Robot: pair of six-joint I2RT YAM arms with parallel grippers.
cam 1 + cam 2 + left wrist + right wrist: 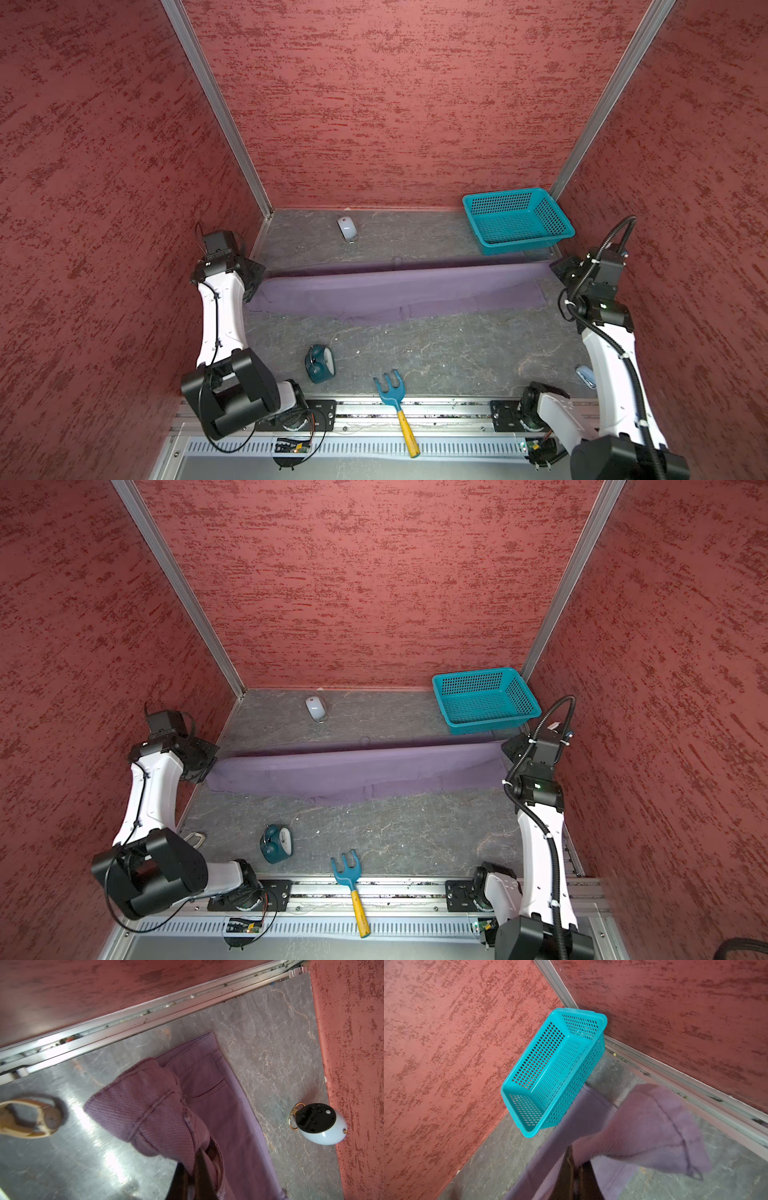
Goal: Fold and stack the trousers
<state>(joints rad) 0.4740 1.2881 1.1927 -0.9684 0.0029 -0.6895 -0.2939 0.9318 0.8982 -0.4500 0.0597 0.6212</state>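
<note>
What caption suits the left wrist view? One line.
Left gripper pinching a bunched edge of the trousers over the table.

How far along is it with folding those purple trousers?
The purple-grey cloth trousers are still being folded leg over leg, with one leg held up. The left gripper and right gripper pinch opposite ends, stretching it over the grey marbled table. Folding end to end and stacking remain.

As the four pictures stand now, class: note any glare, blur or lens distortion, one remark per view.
Left wrist view: glare streaks on the table, the tan object blurred. Right wrist view: teal basket sharp, trousers near the lens smeared. Both top views: the metal wall posts splay outward, a wide-angle effect.
</note>
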